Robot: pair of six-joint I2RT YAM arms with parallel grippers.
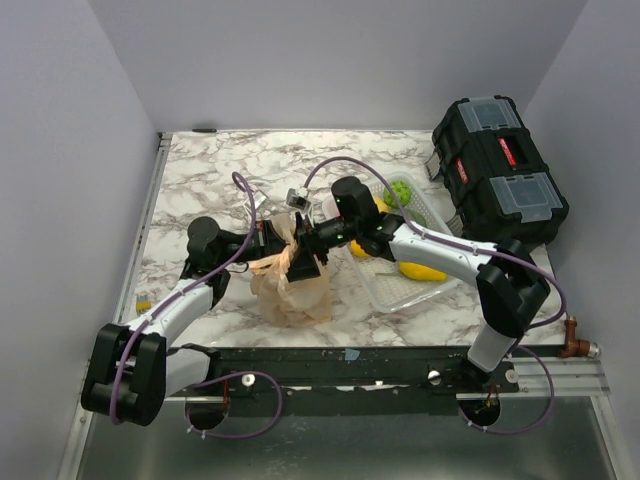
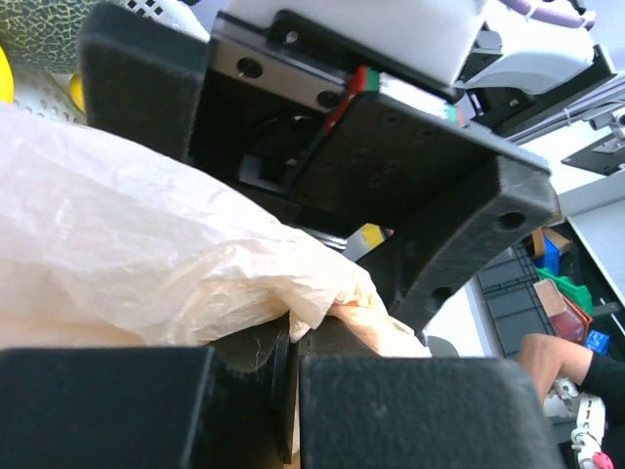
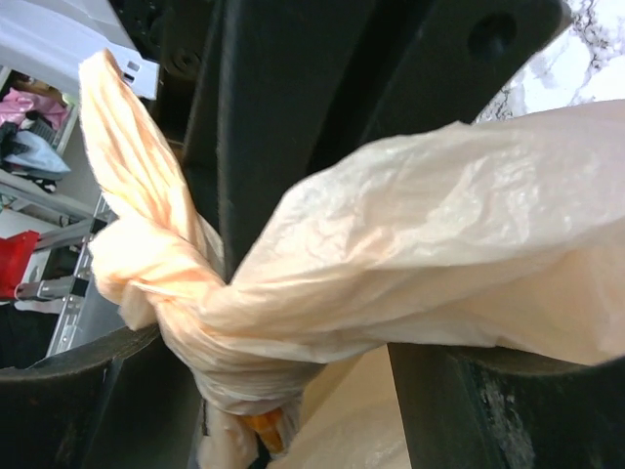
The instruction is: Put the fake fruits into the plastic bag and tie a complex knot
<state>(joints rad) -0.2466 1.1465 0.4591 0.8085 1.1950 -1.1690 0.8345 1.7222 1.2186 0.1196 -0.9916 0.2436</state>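
The pale-orange plastic bag (image 1: 292,288) stands on the marble table between both arms. Its handle strips are twisted into a knot (image 3: 229,322) at the neck. My left gripper (image 2: 293,342) is shut on a bit of the bag's plastic, which is pinched between its pads. My right gripper (image 3: 283,366) faces it from the right, with its fingers (image 3: 479,410) wide apart either side of the knot; one strip drapes over the right finger. In the top view the grippers meet above the bag, left (image 1: 270,240) and right (image 1: 308,243). Something orange (image 3: 262,432) shows below the knot.
A white lattice basket (image 1: 392,292) lies right of the bag with yellow fruits (image 1: 422,271) and a green one (image 1: 401,189) in it. A black toolbox (image 1: 500,170) stands at the back right. Purple cables loop over both arms.
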